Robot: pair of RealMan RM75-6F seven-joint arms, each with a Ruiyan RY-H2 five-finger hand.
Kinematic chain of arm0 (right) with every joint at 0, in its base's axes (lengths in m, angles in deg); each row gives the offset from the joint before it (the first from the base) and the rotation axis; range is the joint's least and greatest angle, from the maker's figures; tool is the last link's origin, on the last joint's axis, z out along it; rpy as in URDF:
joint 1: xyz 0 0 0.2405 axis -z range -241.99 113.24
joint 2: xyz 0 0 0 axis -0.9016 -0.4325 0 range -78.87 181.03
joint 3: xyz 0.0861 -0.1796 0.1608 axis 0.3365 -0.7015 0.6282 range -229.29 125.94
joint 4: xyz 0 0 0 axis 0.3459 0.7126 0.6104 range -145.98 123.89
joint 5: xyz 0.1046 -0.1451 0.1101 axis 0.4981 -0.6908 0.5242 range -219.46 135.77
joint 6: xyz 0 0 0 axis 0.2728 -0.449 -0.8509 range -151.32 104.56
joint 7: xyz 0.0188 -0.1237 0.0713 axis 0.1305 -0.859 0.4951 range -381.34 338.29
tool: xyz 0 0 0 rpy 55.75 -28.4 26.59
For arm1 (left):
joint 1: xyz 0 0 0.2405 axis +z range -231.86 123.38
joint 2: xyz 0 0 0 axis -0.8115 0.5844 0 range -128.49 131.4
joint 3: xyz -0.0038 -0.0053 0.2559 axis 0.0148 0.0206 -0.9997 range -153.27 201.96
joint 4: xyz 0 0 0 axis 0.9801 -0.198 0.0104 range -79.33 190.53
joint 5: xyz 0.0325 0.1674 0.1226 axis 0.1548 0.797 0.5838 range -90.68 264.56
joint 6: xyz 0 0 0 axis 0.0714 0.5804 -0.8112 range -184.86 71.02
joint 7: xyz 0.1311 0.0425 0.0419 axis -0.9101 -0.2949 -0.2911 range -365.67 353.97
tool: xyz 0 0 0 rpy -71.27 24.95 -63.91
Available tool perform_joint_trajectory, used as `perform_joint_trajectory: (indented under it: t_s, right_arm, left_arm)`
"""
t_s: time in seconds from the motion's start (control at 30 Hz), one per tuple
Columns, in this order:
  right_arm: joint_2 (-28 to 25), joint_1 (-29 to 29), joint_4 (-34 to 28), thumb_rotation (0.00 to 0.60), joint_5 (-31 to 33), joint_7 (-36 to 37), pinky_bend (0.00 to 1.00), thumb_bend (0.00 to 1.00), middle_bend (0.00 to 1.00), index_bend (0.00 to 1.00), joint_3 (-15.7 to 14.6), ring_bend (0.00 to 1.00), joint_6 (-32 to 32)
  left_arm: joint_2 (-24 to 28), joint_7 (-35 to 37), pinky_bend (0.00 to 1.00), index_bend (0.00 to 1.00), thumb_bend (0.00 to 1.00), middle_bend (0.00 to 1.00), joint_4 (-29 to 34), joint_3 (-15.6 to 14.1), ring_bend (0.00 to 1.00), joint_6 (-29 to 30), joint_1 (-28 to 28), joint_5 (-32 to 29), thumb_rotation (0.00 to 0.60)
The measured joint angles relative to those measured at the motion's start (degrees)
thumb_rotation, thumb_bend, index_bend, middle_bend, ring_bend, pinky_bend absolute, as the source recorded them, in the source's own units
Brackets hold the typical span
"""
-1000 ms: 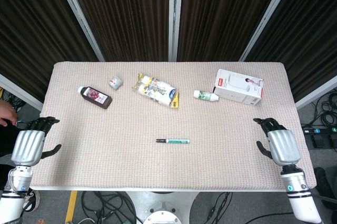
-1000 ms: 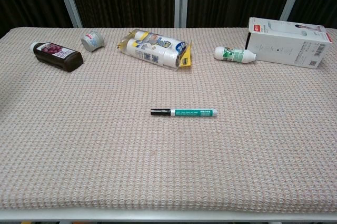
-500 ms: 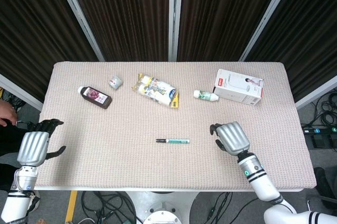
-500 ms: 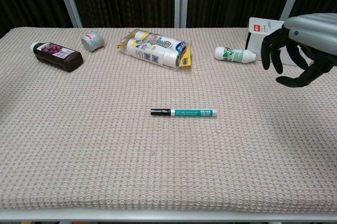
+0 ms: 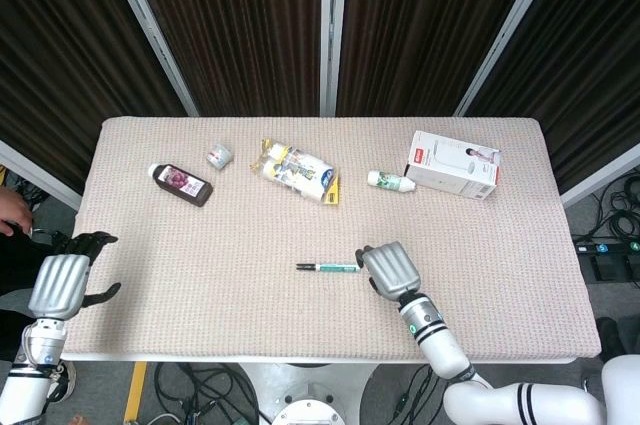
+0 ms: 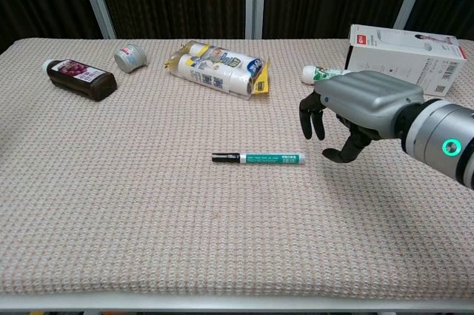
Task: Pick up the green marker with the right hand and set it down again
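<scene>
- Just right of the marker, we see our right hand (image 6: 363, 111) with dark fingers (image 6: 309, 118) curled loosely apart, holding nothing.
- One slim green marker with black cap (image 6: 258, 158) lies flat mid-table.
- One silver left hand (image 5: 62, 280) hangs off the beige woven table's (image 5: 200, 285) left edge, fingers spread.
- One white box (image 6: 404, 57) sits far right.

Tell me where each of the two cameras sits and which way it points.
Head view: high above the near edge, looking steeply down on the whole table; shows the left hand off the left edge and the right hand with its forearm by the green marker.
Chest view: low at the near edge, looking across the tabletop toward the curtains; shows only the right hand, fingers spread.
Both share the marker, right hand, white box and brown bottle.
</scene>
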Motion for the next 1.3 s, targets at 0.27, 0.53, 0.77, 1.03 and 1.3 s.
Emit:
perform_joint_trajectory:
  t_s: [0.27,0.53,0.77,1.03,1.3]
  right_arm:
    - [6.7,-2.4,4.8,0.6,4.1,-2.4,0.96,0.17,0.41,0.43,0.7,0.86,-3.0]
    - [12.7,-3.9,9.3,0.6,6.9,-4.8,0.96,0.18,0.42,0.43,1.4,0.86,-6.1]
    - [15.9,-4.8,12.3,0.6,9.3,-6.9,0.96,0.21,0.43,0.43,1.5,0.86,-7.7]
    - [16.8,-5.3,13.7,0.6,9.7,-6.7,0.96,0.21,0.43,0.43,1.3,0.86,-7.2]
    - [17.8,-5.7,14.8,0.6,10.0,-6.7,0.96,0.22,0.43,0.43,1.1,0.86,-6.9]
  left_arm:
    - [0.0,1.5,0.25,0.25,0.18,0.23,-1.3,-0.4,0.19,-0.5,-0.1,0.4,0.6]
    - [0.3,2.9,0.25,0.25,0.18,0.23,-2.1,-0.7,0.19,-0.8,0.0,0.7,0.6]
    - [0.1,3.8,0.26,0.25,0.18,0.23,-2.9,-0.8,0.19,-1.1,0.1,0.5,0.6]
    - [-0.1,4.4,0.26,0.25,0.18,0.23,-3.6,-0.9,0.19,-1.5,0.1,0.2,0.6]
    - [-0.6,4.7,0.26,0.25,0.18,0.23,-4.3,-1.0,0.19,-1.7,0.2,0.0,0.6]
